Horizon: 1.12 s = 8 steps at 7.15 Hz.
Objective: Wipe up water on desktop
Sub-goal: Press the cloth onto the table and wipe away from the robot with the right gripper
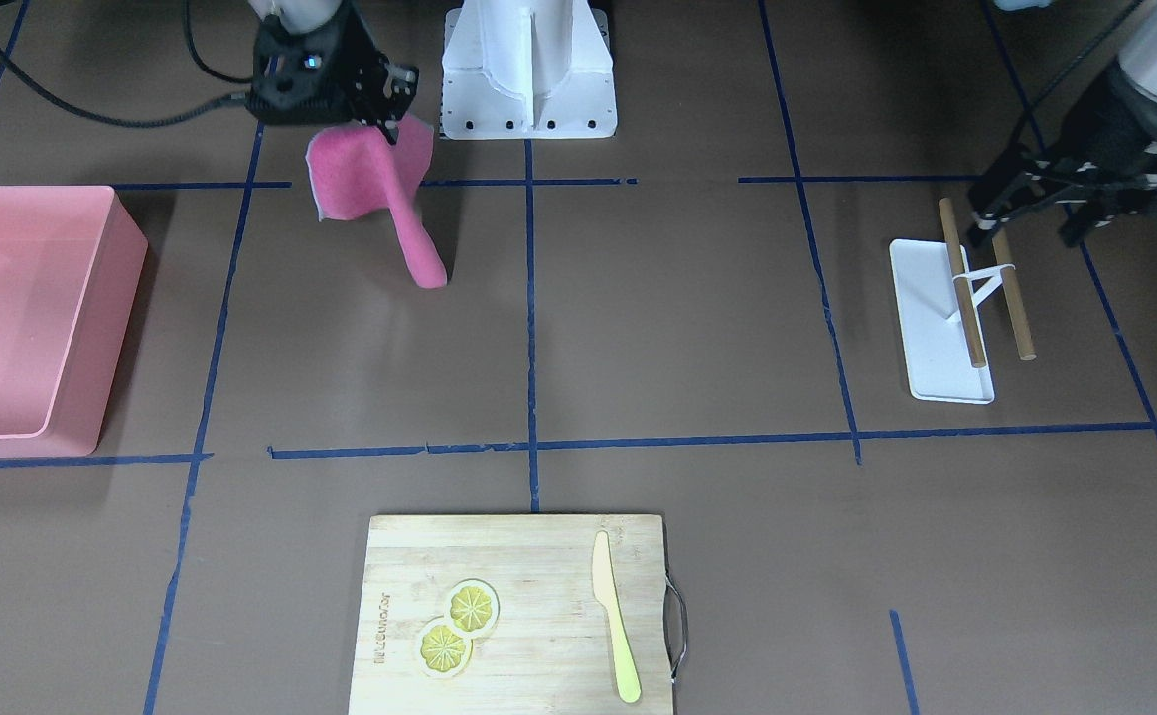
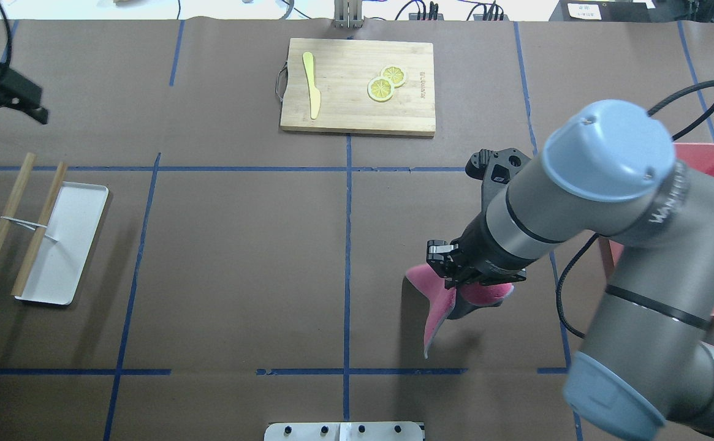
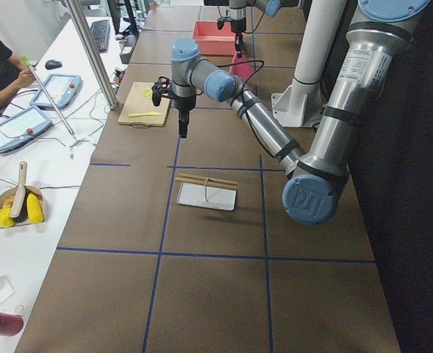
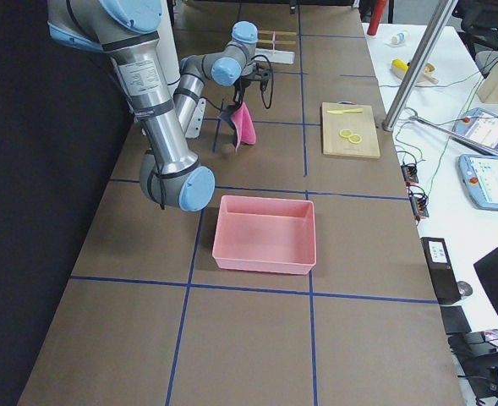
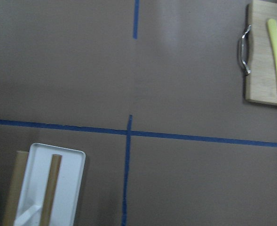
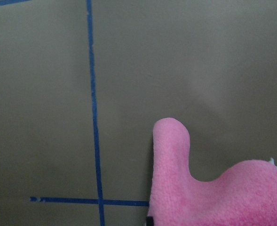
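Observation:
My right gripper (image 1: 384,117) is shut on a pink cloth (image 1: 371,179), which hangs from it over the dark-brown desktop (image 1: 687,318) near the robot base. The cloth also shows in the overhead view (image 2: 437,309) under the right gripper (image 2: 450,272), and in the right wrist view (image 6: 213,188). Its lower tip is close to the surface; I cannot tell whether it touches. No water shows on the desktop. My left gripper (image 1: 1027,233) is open and empty above the far end of a white tray; it also shows in the overhead view (image 2: 4,115).
A pink bin (image 1: 22,318) stands on the robot's right. A wooden cutting board (image 1: 518,616) with two lemon slices and a yellow knife lies at the far edge. A white tray (image 1: 936,338) with two wooden sticks lies on the left. The white base plate (image 1: 528,70) is between the arms.

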Each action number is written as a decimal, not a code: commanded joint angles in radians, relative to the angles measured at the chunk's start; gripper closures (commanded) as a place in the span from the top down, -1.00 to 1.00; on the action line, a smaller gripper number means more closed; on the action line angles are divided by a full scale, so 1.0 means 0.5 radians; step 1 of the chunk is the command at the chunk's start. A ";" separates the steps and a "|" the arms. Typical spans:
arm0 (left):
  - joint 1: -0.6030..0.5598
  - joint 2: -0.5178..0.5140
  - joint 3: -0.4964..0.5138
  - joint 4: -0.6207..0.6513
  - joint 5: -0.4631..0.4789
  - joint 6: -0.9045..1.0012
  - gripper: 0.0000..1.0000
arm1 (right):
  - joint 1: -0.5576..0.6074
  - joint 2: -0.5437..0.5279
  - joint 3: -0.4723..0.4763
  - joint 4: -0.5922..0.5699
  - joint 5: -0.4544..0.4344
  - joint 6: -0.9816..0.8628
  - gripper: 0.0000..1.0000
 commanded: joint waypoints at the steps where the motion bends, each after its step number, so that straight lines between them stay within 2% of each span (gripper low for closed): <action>1: -0.079 0.171 -0.002 -0.010 0.000 0.233 1.00 | 0.043 -0.005 -0.434 0.289 0.100 0.053 -1.00; 3: -0.079 0.178 -0.005 -0.010 0.000 0.233 1.00 | 0.196 -0.011 -0.711 0.493 0.100 0.050 -1.00; 6: -0.082 0.184 -0.005 -0.010 0.000 0.233 1.00 | 0.521 -0.011 -0.969 0.496 0.115 -0.219 -1.00; 8: -0.082 0.184 -0.002 -0.007 0.000 0.233 1.00 | 0.721 -0.020 -1.046 0.478 0.200 -0.376 -1.00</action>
